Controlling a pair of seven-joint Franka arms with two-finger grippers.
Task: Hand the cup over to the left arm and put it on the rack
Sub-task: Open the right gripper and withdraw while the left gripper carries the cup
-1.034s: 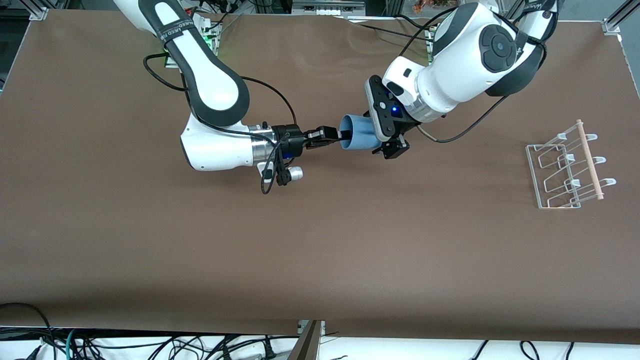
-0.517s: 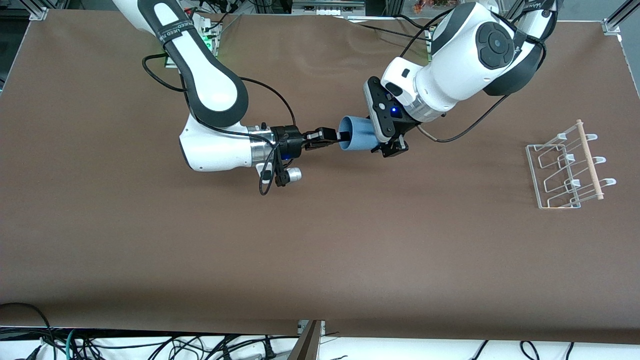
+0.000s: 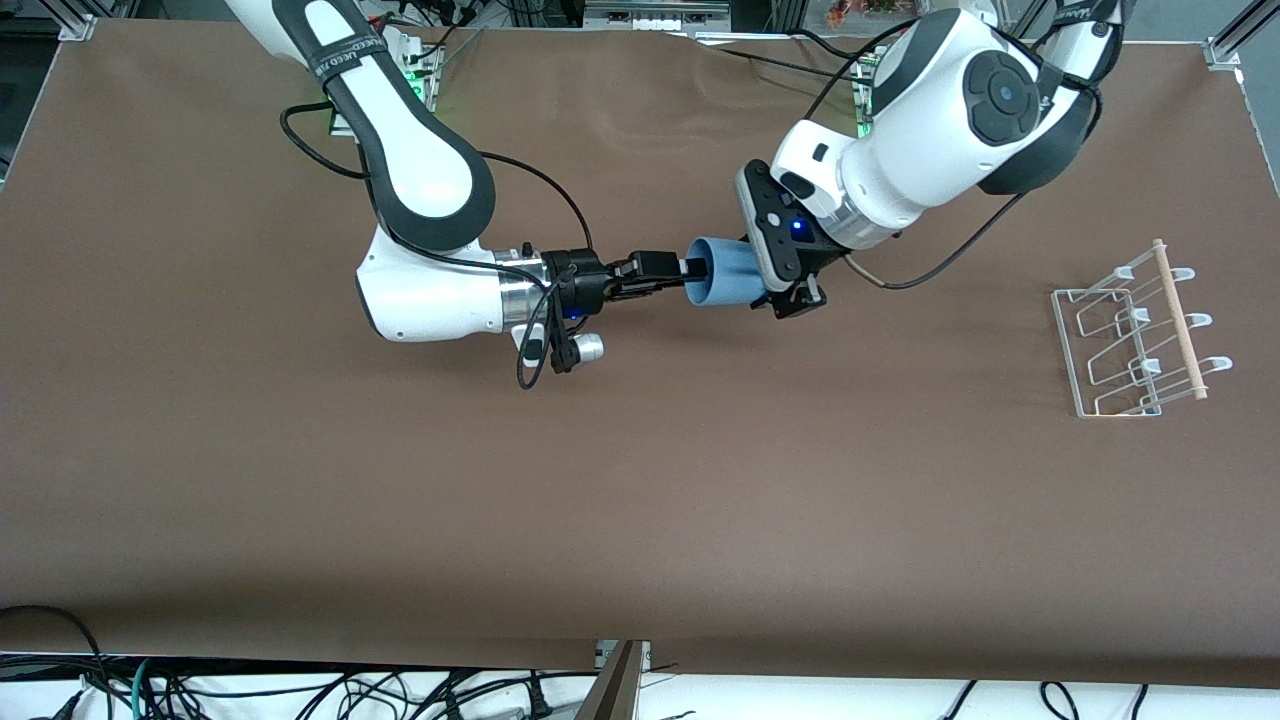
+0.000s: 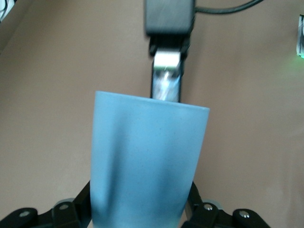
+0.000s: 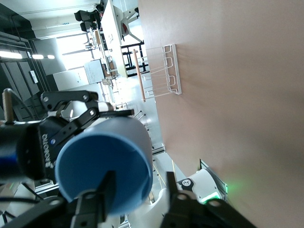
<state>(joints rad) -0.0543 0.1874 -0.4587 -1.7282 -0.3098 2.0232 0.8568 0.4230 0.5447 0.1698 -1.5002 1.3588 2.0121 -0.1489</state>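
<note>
- Comparing with a second ago, the cup and left gripper sit slightly nearer the rack's end; the right gripper's fingers, then pinching the rim, now stand apart.
- Open brown table spreads from the front camera's edge up to both arms.
- Mid-table, held in the air, the cup lies sideways, the left gripper's fingers clamped on its base.
- Well apart, the rack stands at the left arm's end.
- The right wrist view shows the cup's hollow mouth, one finger inside.
</note>
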